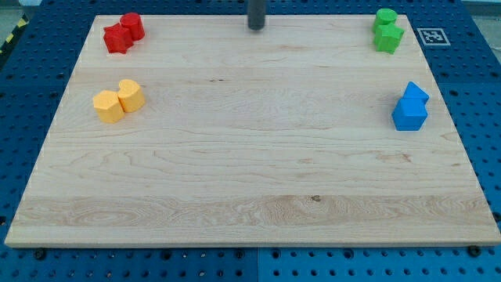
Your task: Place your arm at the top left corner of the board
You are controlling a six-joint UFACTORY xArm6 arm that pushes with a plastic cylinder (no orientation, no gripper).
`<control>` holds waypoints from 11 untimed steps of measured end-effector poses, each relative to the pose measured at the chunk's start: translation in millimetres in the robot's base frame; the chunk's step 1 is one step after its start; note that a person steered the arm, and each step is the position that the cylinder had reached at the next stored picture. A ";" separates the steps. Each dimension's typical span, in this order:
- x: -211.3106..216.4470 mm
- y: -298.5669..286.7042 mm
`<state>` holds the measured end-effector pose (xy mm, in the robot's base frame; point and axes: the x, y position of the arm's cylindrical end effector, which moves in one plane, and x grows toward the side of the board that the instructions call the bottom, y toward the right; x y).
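My tip [256,28] touches the wooden board [250,172] at the middle of its top edge, with the dark rod rising out of the view's top. The top left corner of the board holds a red cylinder [131,26] and a red star-like block [117,38], touching each other, well to the left of my tip. Two yellow blocks [109,106] [130,95] sit together lower on the left side.
Two green blocks [385,19] [388,37] sit at the top right corner. Two blue blocks [415,95] [409,115] sit at the right edge. A black and white marker tag [433,36] lies on the blue perforated table past the top right corner.
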<state>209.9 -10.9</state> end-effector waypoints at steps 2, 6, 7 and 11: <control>-16.4 -56.8; -18.7 -156.3; -18.2 -170.8; -15.2 -265.3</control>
